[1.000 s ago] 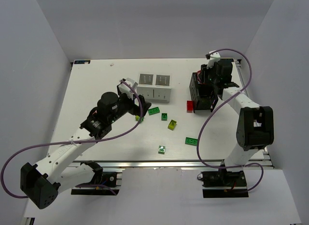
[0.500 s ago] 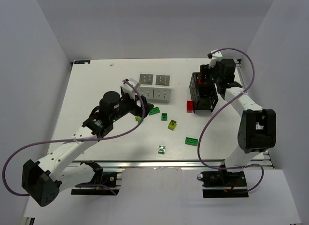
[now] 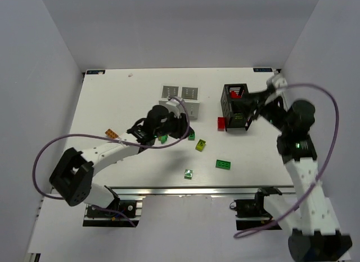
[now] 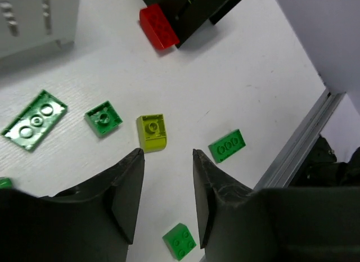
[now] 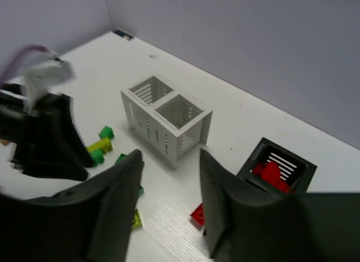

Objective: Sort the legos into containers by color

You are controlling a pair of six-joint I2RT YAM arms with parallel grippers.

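Left hand [image 4: 167, 161]: fingers slightly apart with bare counter [image 4: 242, 76] between them, gripping nothing; hangs over the loose bricks mid-counter.
Right hand [image 5: 169, 161]: fingers spread, empty; raised beside the black box.
White box [image 3: 181, 94]: mid-counter, toward the far edge.
Black box [image 3: 237, 107]: just right of the white box, nearer the right edge.
Red bricks [image 5: 270, 172]: inside the black box, in the compartment toward the far edge.
Loose red brick [image 4: 159, 27]: on the counter, touching the black box's left wall.
Yellow-green brick [image 4: 152, 131]: on the counter, just ahead of the left fingertips.
Green bricks [image 4: 226, 145]: scattered around the yellow-green one, out to the near edge.
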